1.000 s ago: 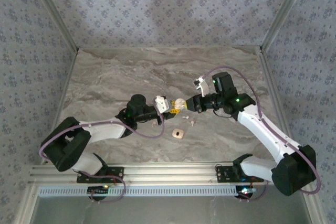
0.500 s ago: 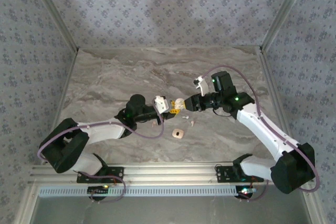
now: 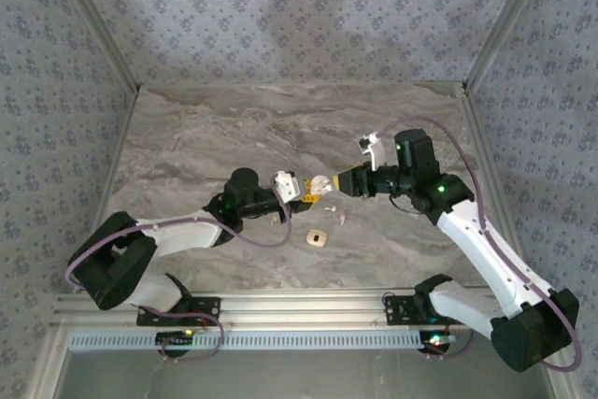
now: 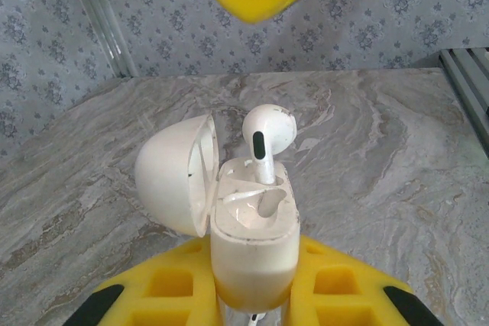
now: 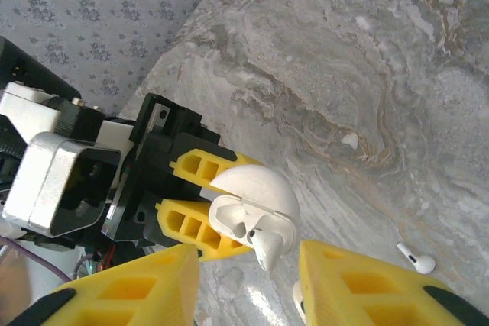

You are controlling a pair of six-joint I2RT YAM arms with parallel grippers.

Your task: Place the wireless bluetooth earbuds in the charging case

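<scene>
Left end effector (image 4: 256, 295) clamps case (image 4: 252, 238), earbud (image 4: 269, 131) upright, stem-down

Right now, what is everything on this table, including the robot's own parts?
charging case: one, white, lid open, held in the left gripper
seated earbud: one, white, stem in a slot of the case
loose earbuds: three, white, lying on the table
tan rounded square: one, tan, on the table, nearer the arm bases
table: one, grey marbled
left gripper: one, yellow fingers, shut on the charging case
right gripper: one, yellow fingers, open, beside the case
</scene>
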